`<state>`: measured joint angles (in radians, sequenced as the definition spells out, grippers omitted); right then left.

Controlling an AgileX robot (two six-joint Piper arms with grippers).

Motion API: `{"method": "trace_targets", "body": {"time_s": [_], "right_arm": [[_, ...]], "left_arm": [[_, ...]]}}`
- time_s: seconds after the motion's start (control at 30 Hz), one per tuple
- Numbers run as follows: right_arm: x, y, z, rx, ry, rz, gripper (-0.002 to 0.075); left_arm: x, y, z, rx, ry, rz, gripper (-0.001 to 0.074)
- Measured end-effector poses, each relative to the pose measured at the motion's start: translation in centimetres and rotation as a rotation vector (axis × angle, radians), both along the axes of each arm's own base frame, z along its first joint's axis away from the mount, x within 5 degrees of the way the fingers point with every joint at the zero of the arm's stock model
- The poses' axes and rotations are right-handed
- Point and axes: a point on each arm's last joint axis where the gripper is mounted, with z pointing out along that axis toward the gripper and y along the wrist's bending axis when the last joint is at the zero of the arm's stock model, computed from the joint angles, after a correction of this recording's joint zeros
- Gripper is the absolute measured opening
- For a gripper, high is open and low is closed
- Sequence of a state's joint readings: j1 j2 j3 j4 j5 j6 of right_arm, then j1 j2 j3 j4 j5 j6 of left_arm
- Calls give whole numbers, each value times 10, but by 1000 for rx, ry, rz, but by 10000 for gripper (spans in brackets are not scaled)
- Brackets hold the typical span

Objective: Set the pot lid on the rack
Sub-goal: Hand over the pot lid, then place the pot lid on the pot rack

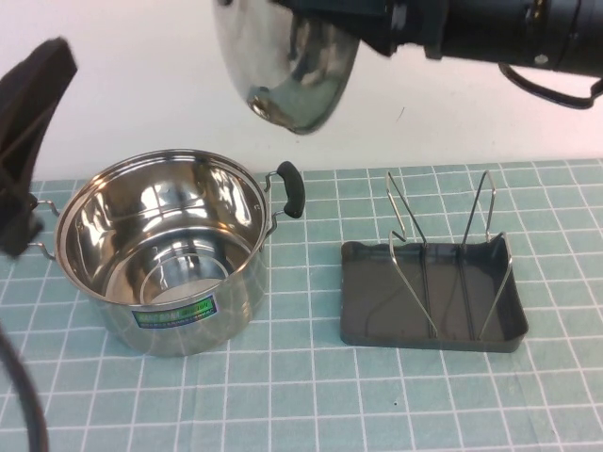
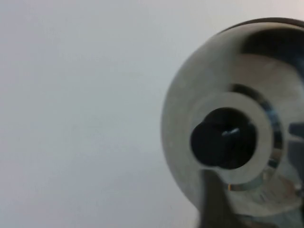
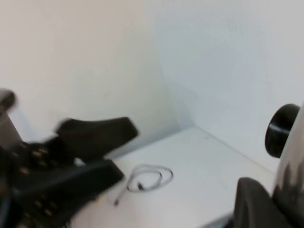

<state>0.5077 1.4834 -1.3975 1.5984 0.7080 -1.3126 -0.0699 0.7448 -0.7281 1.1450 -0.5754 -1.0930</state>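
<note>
The pot lid [image 1: 283,66], shiny steel, hangs tilted on edge high above the table, between the pot and the rack, with its domed top facing the camera. My right gripper [image 1: 356,26] is shut on its rim from the upper right. The right wrist view shows the lid's edge [image 3: 292,175], its black knob [image 3: 281,130] and one dark finger [image 3: 254,204] against it. The left wrist view shows the lid's domed top [image 2: 190,109] and knob [image 2: 223,137]. The rack [image 1: 433,292], a dark grey tray with wire loops, stands empty at the right. My left gripper [image 1: 24,132] is raised at the left edge.
The two-handled steel pot [image 1: 165,250] with a green label stands open on the left of the green gridded mat, its black handle [image 1: 290,188] pointing towards the rack. A white wall runs behind the table.
</note>
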Motion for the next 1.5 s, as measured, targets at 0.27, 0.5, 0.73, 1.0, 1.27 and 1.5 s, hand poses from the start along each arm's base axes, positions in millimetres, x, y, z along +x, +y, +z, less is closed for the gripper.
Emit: {"method": "trace_targets", "body": {"time_s": [0.27, 0.5, 0.73, 1.0, 1.27, 1.5], "right_arm": [[0, -12, -10, -268, -66, -127, 61], [-20, -39, -22, -347, -52, -279, 61], [-25, -53, -91, -332, 140, -412, 61], [-17, -55, -101, -259, 164, -489, 61], [-4, -47, -124, -303, 221, -483, 61], [4, -42, -143, -373, 236, -437, 68]], "left_arm": [[-44, -2, -7, 187, 56, -30, 27], [-68, 3, -30, 129, 85, 8, 3], [-74, 10, -65, 7, 183, 53, 2], [-66, 10, -103, -61, 343, 51, 2], [-67, 7, -108, -77, 380, 9, 2], [-67, 7, -108, -79, 381, 13, 2]]}}
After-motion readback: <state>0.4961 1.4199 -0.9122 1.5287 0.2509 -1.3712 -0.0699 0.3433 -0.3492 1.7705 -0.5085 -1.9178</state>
